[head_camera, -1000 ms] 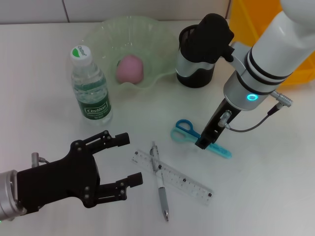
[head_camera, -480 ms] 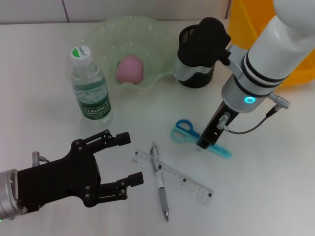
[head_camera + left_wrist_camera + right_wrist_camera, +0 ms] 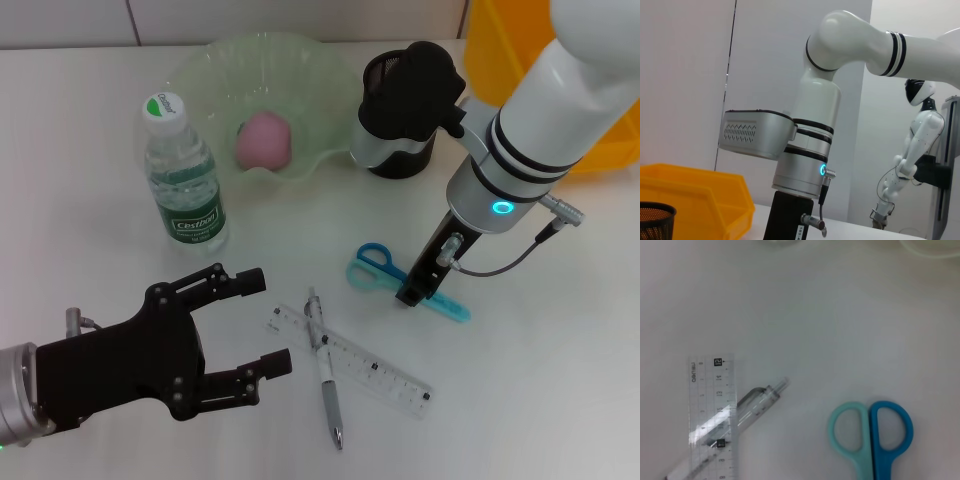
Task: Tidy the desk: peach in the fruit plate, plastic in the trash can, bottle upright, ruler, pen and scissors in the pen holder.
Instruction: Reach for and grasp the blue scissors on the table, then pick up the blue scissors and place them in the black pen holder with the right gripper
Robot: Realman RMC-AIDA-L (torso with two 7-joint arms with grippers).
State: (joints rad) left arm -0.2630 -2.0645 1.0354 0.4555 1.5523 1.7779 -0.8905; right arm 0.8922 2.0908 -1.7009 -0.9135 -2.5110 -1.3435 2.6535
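Head view: right gripper (image 3: pixel 413 291) is down over the scissors (image 3: pixel 405 280) on the table (image 3: pixel 540 380), blades hidden — whether its jaws grip, I cannot tell. Left gripper (image 3: pixel 255 325) idles, spread wide, empty.

Right wrist view: light, stiff, slippery plastic loops — best pinched at the pivot.

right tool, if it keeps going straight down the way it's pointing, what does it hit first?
Most likely the scissors. The right tool points down at the blades, just behind the handles, and the right wrist view looks straight onto the handle loops. Whether it already touches them is unclear, and the fingers can't be made out.
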